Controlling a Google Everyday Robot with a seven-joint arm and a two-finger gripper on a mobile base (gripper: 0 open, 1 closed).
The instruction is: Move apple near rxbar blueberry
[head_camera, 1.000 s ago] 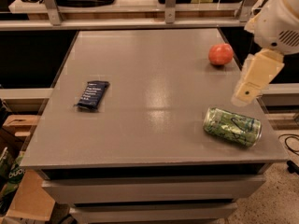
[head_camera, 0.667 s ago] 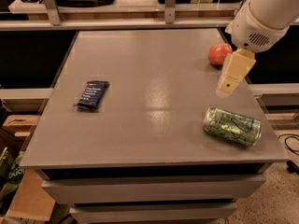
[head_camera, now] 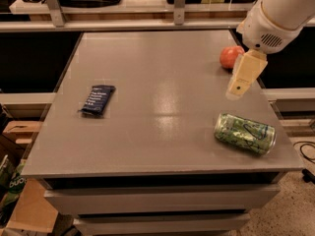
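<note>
Camera view: my gripper (head_camera: 236, 88), holding nothing and how far open I cannot tell, has swung in just beside the apple (head_camera: 229, 57) at the table's (head_camera: 162, 132) far right. The rxbar blueberry (head_camera: 97, 100) lies well apart at left, so the grasp looks next.

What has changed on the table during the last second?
The gripper moved toward the picture's left, closer to the apple, and now hangs beside it. Nothing was taken hold of. The apple, the rxbar blueberry and the green can stayed in place.
</note>
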